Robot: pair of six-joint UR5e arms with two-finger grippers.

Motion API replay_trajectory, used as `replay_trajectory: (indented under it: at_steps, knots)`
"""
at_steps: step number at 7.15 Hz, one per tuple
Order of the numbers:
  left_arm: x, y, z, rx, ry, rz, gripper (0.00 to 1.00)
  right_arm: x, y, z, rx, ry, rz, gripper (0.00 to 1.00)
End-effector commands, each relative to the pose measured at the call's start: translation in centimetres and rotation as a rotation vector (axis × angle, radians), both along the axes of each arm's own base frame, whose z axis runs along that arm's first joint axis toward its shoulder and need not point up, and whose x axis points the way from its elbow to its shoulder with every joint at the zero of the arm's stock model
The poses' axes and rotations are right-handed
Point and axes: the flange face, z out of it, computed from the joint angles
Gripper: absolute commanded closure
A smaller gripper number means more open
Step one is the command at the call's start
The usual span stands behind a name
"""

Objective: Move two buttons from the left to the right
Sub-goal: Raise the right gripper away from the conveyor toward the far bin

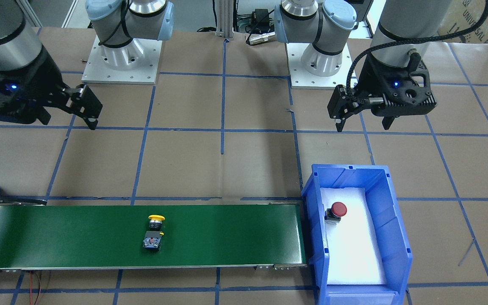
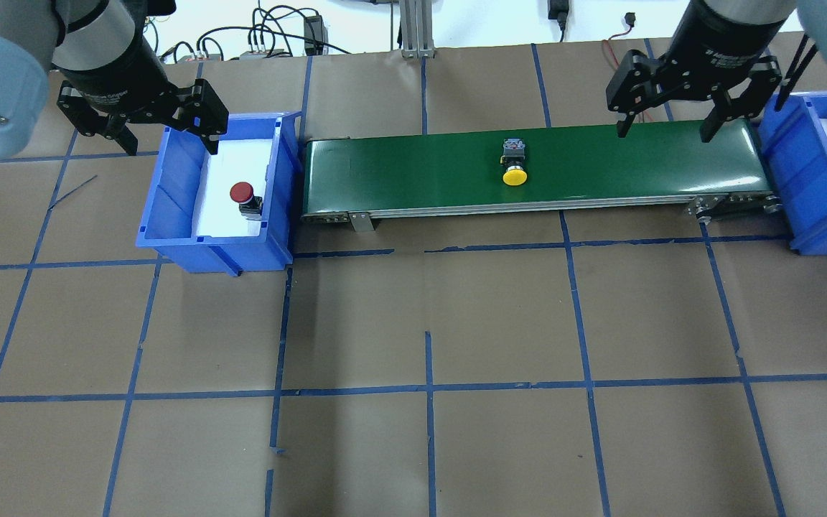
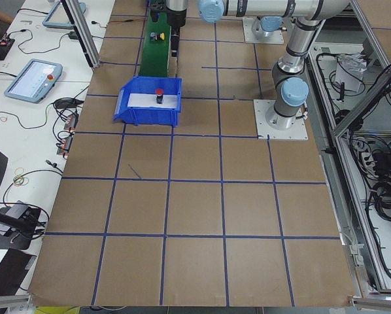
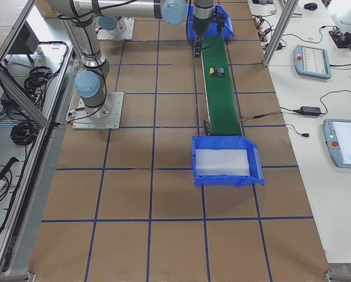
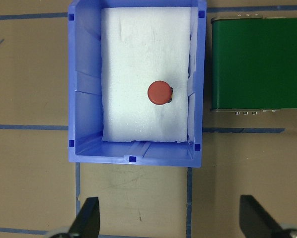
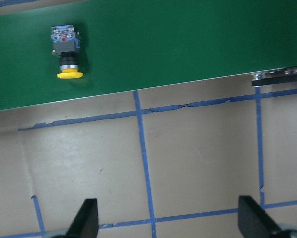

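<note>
On green belt (image 2: 636,165), near middle: yellow button (image 2: 515,166), lying on side, cap facing belt's long edge. Inside left blue bin (image 2: 169,187), on white foam (image 2: 237,158): red button (image 2: 245,197), standing up, close to belt-side wall. High up by that bin: left gripper (image 2: 173,147), spread wide open, holding nothing. High up near belt's right end: right gripper (image 2: 663,135), spread wide too, empty.

A green conveyor belt (image 2: 636,161) crosses the brown-papered, blue-taped table (image 2: 500,316). A foam-lined blue bin (image 2: 169,208) stands at one end, a second bin (image 2: 794,179) at the other.
</note>
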Motion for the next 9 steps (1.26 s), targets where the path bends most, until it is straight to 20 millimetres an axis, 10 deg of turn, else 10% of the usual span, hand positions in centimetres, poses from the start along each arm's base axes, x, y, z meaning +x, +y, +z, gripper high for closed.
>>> replay_trajectory:
  at_steps: [1,4,9]
  knots:
    - [0.0,0.0,0.0,0.0,0.001,0.0,0.0,-9.3,0.1,2.3,-0.019,0.004,-0.074,0.0]
    - [0.0,0.0,-0.1,0.001,0.001,-0.002,0.0,-9.4,0.2,0.8,0.068,-0.036,-0.07,0.0]
    - [0.0,0.2,0.3,-0.006,0.002,-0.007,0.0,-13.0,-13.0,-12.2,-0.107,-0.035,0.038,0.0]
